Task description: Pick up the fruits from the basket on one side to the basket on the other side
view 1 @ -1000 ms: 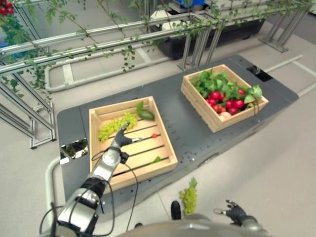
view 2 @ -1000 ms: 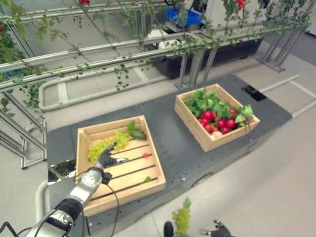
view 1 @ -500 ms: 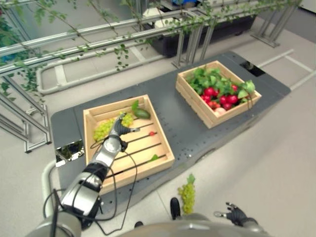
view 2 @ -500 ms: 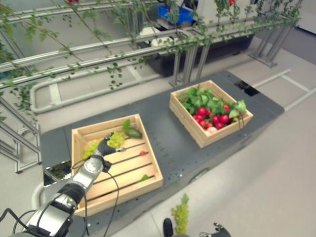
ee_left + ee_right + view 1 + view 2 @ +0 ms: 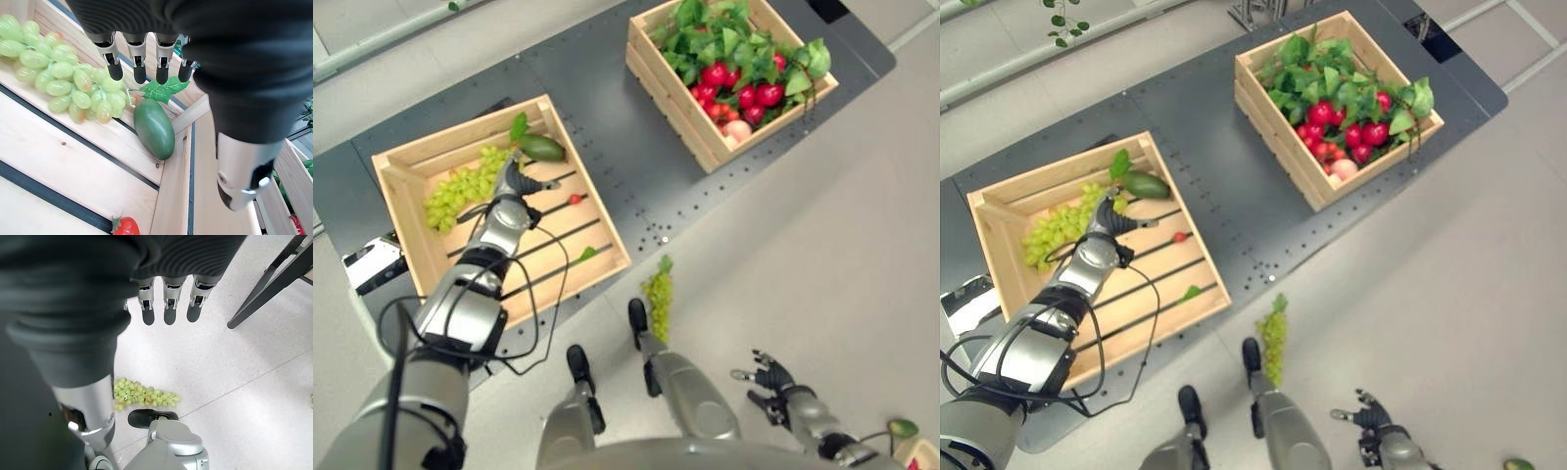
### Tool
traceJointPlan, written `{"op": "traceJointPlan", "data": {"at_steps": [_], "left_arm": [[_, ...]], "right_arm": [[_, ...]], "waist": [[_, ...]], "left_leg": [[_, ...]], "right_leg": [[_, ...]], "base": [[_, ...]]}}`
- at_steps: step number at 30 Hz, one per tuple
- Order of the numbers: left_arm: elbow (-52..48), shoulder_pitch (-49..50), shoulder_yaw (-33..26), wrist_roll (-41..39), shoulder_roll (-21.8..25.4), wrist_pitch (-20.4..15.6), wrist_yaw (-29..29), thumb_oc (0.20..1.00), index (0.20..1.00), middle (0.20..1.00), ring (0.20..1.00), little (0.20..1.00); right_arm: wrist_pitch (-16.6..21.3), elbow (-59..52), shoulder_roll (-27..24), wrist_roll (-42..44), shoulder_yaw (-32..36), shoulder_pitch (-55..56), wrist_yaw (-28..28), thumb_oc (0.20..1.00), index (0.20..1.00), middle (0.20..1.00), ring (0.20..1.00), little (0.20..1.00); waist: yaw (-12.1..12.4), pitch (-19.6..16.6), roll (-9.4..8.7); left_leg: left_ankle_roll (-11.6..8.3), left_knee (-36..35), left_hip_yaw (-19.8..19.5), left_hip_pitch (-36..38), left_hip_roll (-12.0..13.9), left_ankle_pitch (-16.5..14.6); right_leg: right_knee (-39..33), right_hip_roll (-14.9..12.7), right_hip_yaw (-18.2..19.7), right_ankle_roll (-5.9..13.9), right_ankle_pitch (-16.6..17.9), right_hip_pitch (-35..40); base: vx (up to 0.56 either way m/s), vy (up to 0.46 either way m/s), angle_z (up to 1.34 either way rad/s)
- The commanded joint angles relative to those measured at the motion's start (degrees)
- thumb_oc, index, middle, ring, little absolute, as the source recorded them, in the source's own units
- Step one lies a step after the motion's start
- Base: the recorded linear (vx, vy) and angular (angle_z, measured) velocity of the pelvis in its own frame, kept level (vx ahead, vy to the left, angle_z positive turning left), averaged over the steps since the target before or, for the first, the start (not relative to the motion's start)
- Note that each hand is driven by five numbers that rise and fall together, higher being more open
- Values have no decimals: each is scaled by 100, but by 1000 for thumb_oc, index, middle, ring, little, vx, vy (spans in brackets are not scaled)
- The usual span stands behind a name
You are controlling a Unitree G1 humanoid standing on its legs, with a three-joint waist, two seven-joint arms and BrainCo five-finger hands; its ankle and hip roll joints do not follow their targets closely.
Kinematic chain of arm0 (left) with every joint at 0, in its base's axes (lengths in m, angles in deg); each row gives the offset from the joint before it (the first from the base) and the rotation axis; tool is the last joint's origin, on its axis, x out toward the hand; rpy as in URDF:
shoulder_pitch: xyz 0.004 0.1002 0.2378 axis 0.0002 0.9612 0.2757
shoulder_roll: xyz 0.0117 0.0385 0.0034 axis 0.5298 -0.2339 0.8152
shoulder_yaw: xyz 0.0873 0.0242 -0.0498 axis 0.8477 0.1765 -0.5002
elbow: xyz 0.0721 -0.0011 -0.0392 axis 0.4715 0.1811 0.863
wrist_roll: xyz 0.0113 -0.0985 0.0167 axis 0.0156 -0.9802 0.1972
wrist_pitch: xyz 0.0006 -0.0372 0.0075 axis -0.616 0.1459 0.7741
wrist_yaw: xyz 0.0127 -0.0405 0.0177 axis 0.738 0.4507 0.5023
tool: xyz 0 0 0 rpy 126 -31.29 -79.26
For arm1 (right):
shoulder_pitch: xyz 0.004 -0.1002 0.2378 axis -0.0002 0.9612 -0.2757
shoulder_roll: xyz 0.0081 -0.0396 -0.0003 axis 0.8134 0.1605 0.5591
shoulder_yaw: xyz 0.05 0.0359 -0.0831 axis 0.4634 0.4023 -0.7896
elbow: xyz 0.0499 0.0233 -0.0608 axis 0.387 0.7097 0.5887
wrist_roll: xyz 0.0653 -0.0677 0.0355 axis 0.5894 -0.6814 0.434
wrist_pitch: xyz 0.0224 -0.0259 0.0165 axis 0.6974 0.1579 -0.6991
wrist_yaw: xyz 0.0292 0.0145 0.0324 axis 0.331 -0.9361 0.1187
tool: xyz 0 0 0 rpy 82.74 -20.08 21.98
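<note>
Advanced toward the slatted wooden crate's (image 5: 406, 160) far edge, left hand (image 5: 512, 182) hovers, fingers straight, over knobbly green grapes (image 5: 73, 78) and smooth oval avocado (image 5: 154, 129). Right hand (image 5: 771, 380) hangs relaxed above floor.

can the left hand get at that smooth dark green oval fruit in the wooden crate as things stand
Probably yes. The left hand hovers open just above the smooth dark green oval fruit, which lies bare on the slats of the wooden crate beside the green grapes, with nothing covering it.
</note>
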Motion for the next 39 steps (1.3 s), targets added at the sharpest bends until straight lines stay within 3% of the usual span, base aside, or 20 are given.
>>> {"op": "traceJointPlan", "data": {"at_steps": [1,11,23,31,39], "left_arm": [[263,-390,59,70,432,-101,-274,1000,1000,1000,1000,1000],[305,-479,20,107,901,-110,-400,1000,1000,1000,1000,1000],[256,-401,50,304,626,-68,-510,1000,1000,1000,1000,1000],[400,-814,91,300,817,67,-566,1000,1000,1000,1000,1000],[668,-1359,626,809,1211,291,-101,1000,1000,1000,1000,1000]], "right_arm": [[210,48,-175,326,-154,174,-53,1000,1000,1000,1000,1000],[279,101,-124,424,-248,276,9,1000,1000,1000,1000,1000],[319,88,-154,413,-305,390,69,1000,1000,1000,1000,1000],[305,40,-216,470,-365,326,95,1000,1000,1000,1000,1000],[150,142,-194,549,-399,186,231,1000,1000,1000,1000,1000]], "waist": [[-83,-80,-138],[-52,86,-260],[-22,53,-223],[-49,70,-240],[-57,149,-359]], "left_leg": [[155,654,-126,-408,-83,-37],[142,802,-85,-652,-9,-62],[121,826,-214,-673,-25,-82],[95,912,-217,-762,16,-115],[60,784,-112,-725,125,-31]], "right_leg": [[1023,-62,45,655,-706,-133],[1047,0,82,648,-658,-390],[1029,-22,-2,591,-702,-387],[1023,15,2,569,-696,-465],[1092,143,24,589,-672,-557]], "base": [[-7,-13,5],[-9,-24,-4],[-1,-3,0],[0,-11,0],[24,-36,-3]]}}
